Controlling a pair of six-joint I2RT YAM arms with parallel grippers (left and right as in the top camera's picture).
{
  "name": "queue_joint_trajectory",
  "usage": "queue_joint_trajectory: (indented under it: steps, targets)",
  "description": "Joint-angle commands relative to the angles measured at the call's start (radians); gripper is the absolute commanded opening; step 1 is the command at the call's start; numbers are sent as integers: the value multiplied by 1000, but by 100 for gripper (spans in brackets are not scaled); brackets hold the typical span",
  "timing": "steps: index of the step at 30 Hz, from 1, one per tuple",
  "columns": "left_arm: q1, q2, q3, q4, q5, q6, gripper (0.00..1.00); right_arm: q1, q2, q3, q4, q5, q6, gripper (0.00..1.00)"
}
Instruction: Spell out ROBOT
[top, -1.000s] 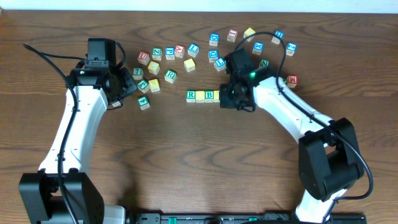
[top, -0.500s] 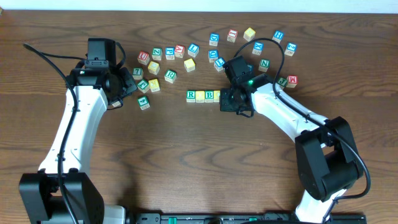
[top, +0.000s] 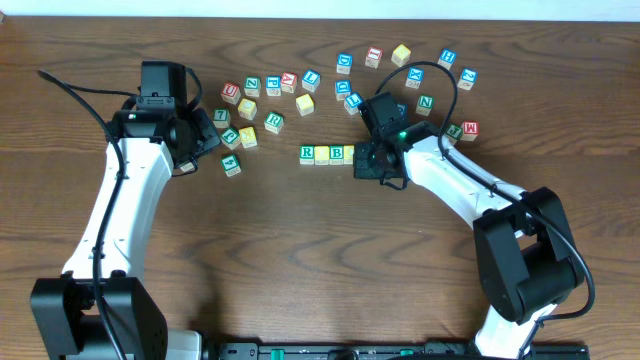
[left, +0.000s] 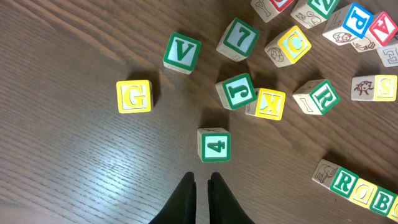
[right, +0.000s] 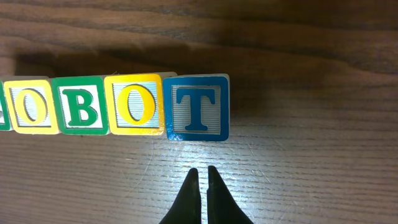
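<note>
**Item 1. Right gripper** (right: 200, 177). Black fingers are pressed together with nothing between them. The tips point at the letter row and stop short of it, with a strip of bare dark wooden tabletop (right: 311, 180) between.

**Item 2. Blue-printed wooden T cube** (right: 197, 107). It lies straight ahead of the right gripper, near but not touching. It sits flat, and its left side is against the next cube. Its near edge stands a shade closer to the gripper than its neighbours' edges.

**Item 3. Second yellow-faced O cube** (right: 134, 104), **green-printed B cube** (right: 79, 106), **first yellow-faced O cube** (right: 31, 106). These run side by side leftward from the T cube. The row's long axis lies crosswise to the way the right gripper points.

**Item 4. Green-printed R cube** (top: 307, 153). It is the far end of the row, touching the first O cube. It is only a sliver in the right wrist view but plain from overhead.

**Item 5. Left gripper** (left: 201, 186). The fingers are together and empty. It is well apart from the row, among the loose cubes, just short of a green-printed 4 cube (left: 214, 145).

**Assessment.** The word reads complete. The right arm is much the nearer, so any finishing move is probably its job. Because the T cube is dead ahead, moving forward would push it out of line. Drawing back along the gripper's own axis, or lifting, looks the safe exit.
</note>
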Motion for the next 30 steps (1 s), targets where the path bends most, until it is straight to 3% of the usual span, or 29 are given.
queue_joint_trajectory:
  steps: [1, 30]
  targets:
    - [4, -13, -15, 2, -16, 6, 9, 8, 14, -6, 9, 12, 8, 1]
    - [3, -13, -15, 1, -15, 5, 9, -1, 51, -5, 42, -26, 3, 1]
